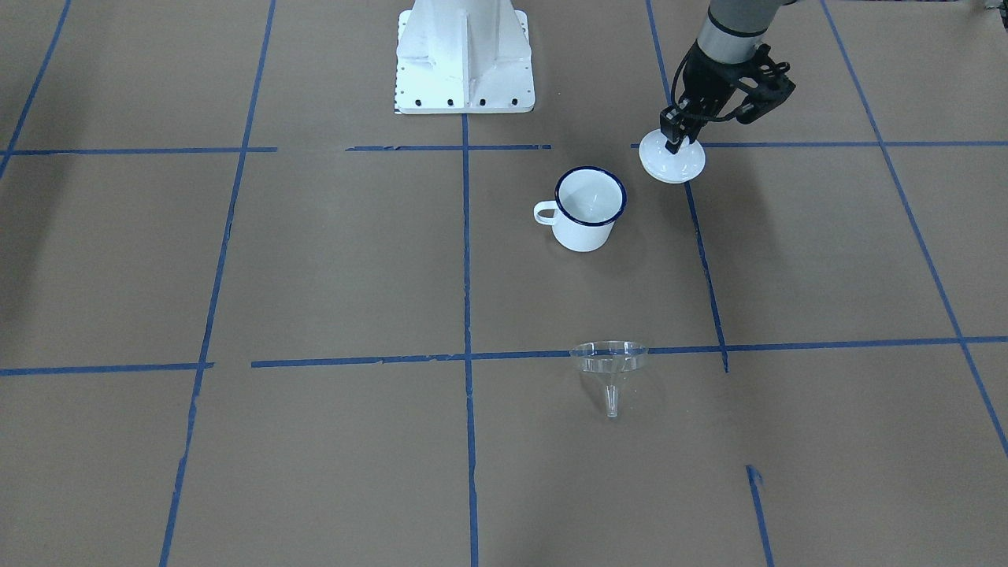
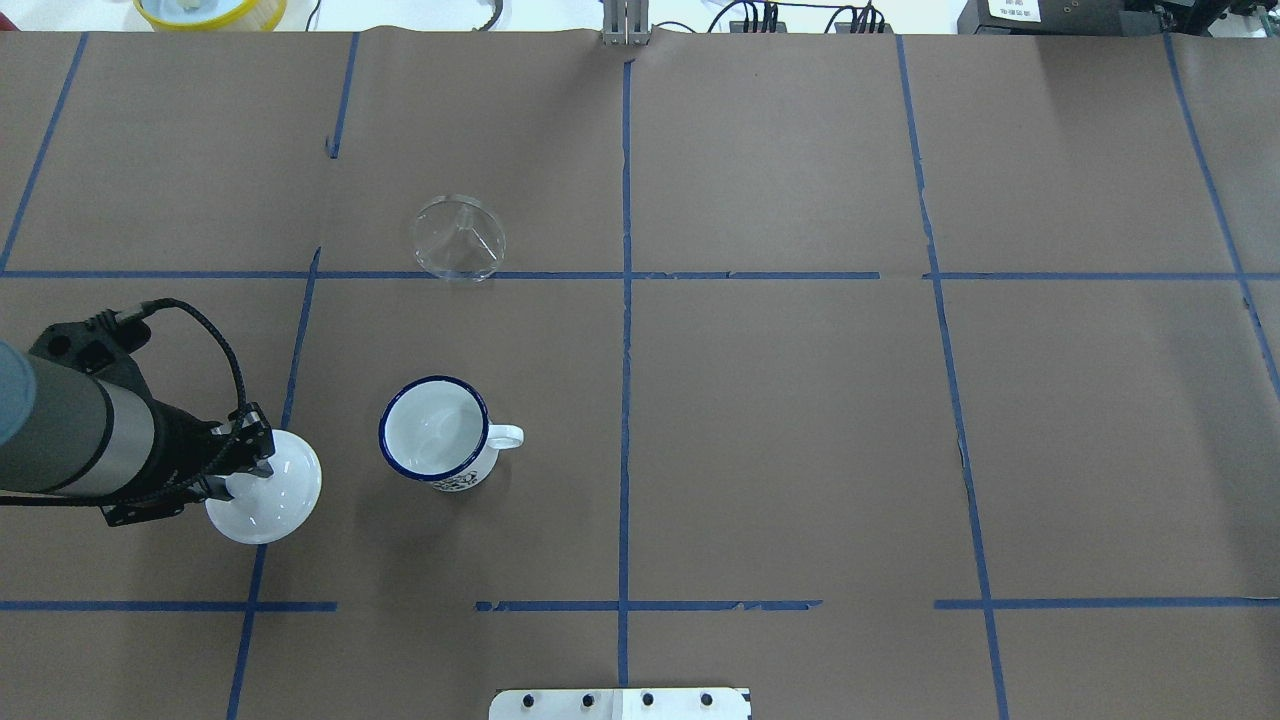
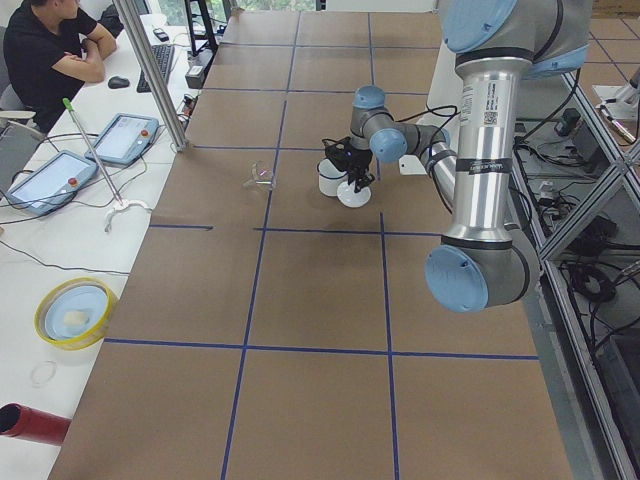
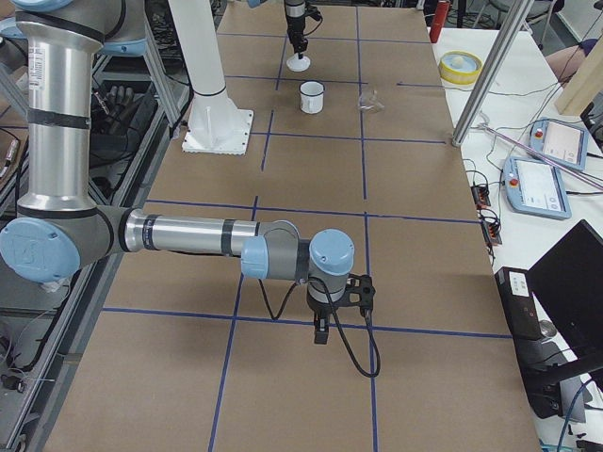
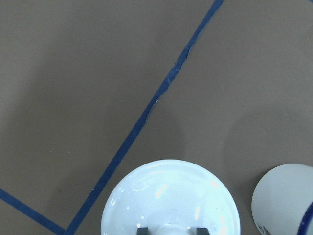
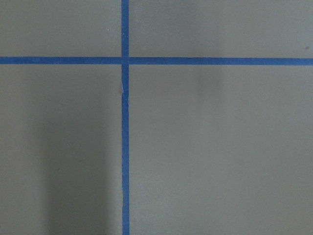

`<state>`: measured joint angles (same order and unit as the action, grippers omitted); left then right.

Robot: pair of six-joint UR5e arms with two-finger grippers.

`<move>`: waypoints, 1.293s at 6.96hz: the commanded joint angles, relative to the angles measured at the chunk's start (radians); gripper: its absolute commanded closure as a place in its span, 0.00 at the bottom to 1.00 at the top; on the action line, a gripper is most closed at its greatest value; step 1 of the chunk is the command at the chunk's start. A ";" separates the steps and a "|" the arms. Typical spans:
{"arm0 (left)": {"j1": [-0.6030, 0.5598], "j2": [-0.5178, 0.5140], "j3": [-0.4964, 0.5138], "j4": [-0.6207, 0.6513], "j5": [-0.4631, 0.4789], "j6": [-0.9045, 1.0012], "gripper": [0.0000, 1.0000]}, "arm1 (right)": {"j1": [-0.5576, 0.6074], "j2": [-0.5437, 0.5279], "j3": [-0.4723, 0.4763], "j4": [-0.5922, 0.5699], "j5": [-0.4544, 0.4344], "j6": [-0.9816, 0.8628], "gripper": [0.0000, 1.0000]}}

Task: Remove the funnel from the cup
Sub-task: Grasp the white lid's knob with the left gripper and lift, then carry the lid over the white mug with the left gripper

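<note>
Judged from how things lie, the removal itself looks done: the funnel (image 1: pixel 608 364) is out of the cup (image 1: pixel 583 235) and lies by itself on the table (image 1: pixel 315 260), so the step in hand seems to be handling a white domed lid (image 1: pixel 679 167) instead. Starting from the left pincer (image 1: pixel 674 142), the lid hangs directly under it. The cup stands upright just beside the pincer on its inner side, toward the table's middle, close to the lid but apart from it, with its handle pointing away from the pincer and nothing inside it that shows. The funnel is further on, out ahead of the pincer and past the cup, well apart from both. It appears to lie tilted on its side with the spout pointing away from the robot. If anything remains, the next move would likely be to put the lid onto the cup beside it; the funnel needs nothing more. The left pincer is closed to a narrow gap on the lid's knob, its 2 fingers (image 5: pixel 142 229) pressing the knob from either side. The lid hangs well above the table. The right pincer (image 4: pixel 321 331) points down over bare table far from all 3 things, holding nothing that shows, and it is wide open.
</note>
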<state>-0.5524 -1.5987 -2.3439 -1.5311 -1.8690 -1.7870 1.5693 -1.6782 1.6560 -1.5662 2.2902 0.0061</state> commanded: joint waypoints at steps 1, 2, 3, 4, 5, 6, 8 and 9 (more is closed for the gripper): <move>-0.052 -0.087 -0.029 0.092 -0.022 0.001 1.00 | 0.000 0.000 0.001 0.000 0.000 0.000 0.00; -0.052 -0.219 0.022 0.182 -0.030 0.003 1.00 | 0.000 0.000 -0.001 0.000 0.000 0.000 0.00; -0.050 -0.356 0.110 0.248 -0.033 0.005 1.00 | 0.000 0.000 0.001 0.000 0.000 0.000 0.00; -0.047 -0.398 0.162 0.249 -0.039 0.005 1.00 | 0.000 0.000 0.001 0.000 0.000 0.000 0.00; -0.043 -0.424 0.208 0.244 -0.042 0.008 1.00 | 0.000 0.000 0.001 0.000 0.000 0.000 0.00; -0.043 -0.449 0.256 0.240 -0.041 0.014 1.00 | 0.000 0.000 0.001 0.000 0.000 0.000 0.00; -0.041 -0.452 0.265 0.221 -0.041 0.014 1.00 | 0.000 0.000 -0.001 0.000 0.000 0.000 0.00; -0.037 -0.454 0.285 0.195 -0.042 0.012 1.00 | 0.000 0.000 0.001 0.000 0.000 0.000 0.00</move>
<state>-0.5929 -2.0493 -2.0776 -1.3141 -1.9102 -1.7739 1.5693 -1.6782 1.6563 -1.5662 2.2902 0.0061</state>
